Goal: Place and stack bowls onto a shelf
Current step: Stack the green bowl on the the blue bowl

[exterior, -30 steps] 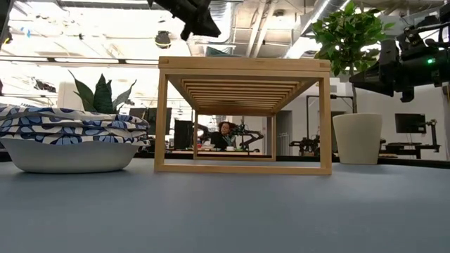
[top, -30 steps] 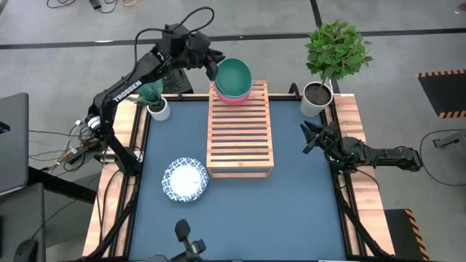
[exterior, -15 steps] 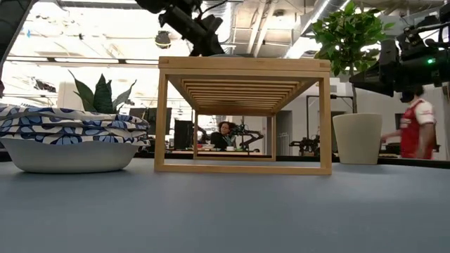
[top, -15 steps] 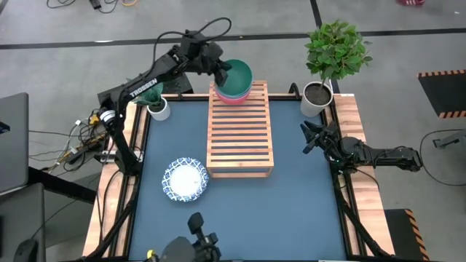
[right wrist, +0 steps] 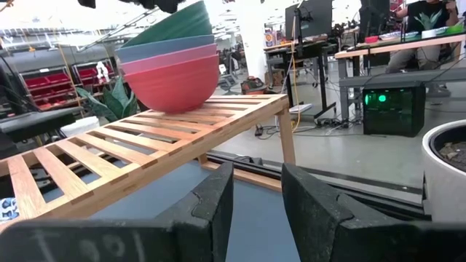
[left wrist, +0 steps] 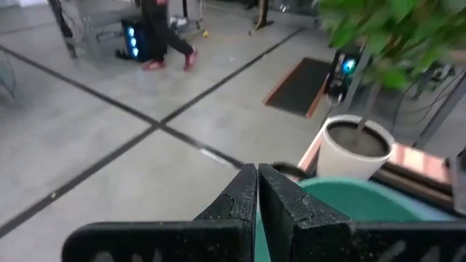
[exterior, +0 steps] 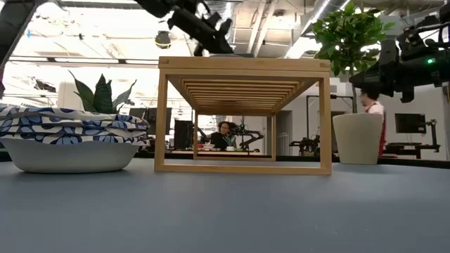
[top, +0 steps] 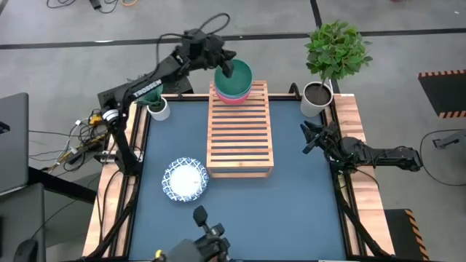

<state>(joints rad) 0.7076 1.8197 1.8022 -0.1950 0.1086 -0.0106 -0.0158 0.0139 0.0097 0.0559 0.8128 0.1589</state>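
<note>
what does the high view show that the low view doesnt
Only the high view: the teal-green bowl nested in the pink bowl at the shelf's far end, and the left gripper shut above the teal rim. Only the low view: the shelf's open underside and people in the room behind. Both: the shelf, the patterned bowls and the white plant pot.
</note>
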